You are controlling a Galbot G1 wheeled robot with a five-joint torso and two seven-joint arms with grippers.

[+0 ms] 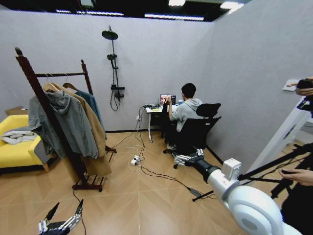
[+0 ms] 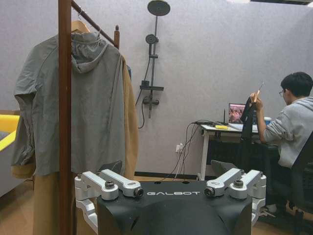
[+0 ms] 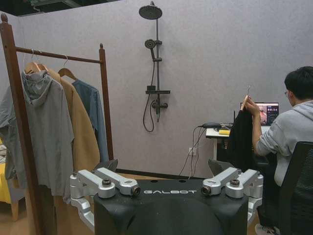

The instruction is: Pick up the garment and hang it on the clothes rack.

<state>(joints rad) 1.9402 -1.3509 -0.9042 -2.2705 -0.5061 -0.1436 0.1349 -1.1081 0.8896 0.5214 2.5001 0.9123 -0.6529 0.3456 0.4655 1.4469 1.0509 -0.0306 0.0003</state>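
A teal garment (image 1: 91,101) hung at the far end of the rack (image 1: 36,85), partly hidden behind the coat (image 1: 93,128) and hoodie (image 1: 66,122); in my right wrist view its shoulder and sleeve (image 3: 94,115) showed. By the desk (image 1: 155,109), a person held the garment to be hung, a dark (image 3: 239,142) one on a hanger. Both wrists read "GALBOT". My left pincer (image 1: 62,219) sat low with its fingers spread and nothing in them, same in its wrist view (image 2: 173,192). My right pincer (image 1: 188,158) was out front, also spread and holding nothing (image 3: 170,190). Grey walls, wood floor (image 1: 146,200), cables (image 1: 161,176) trailing across it.
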